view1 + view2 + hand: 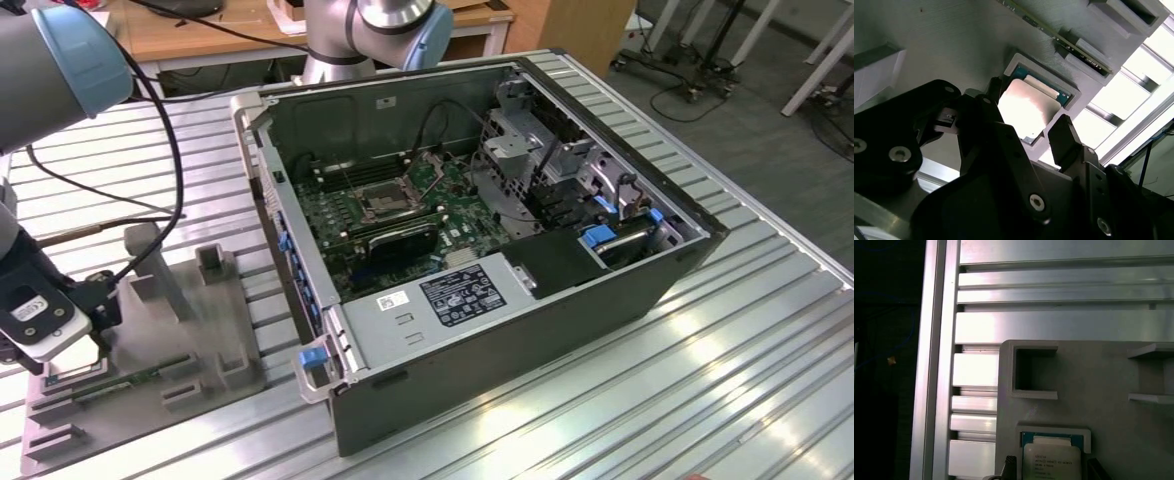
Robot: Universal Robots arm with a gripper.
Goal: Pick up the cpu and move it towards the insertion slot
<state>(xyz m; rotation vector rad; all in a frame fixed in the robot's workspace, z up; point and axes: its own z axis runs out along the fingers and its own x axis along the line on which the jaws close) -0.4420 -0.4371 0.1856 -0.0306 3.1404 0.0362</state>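
Now low over the grey holder (200, 330) with the gripper (67, 358), at the exterior view's left on the tabletop (641, 400). In the second wrist view, with black fingers (1066, 137) spread open, one at each side of the cpu (1026, 107); cannot tell if touching it. Lying flat in a square pocket of the holder, shiny top up, in both wrist views. Well apart from the insertion slot (380, 203), set on the green board inside the open computer case (534, 330).
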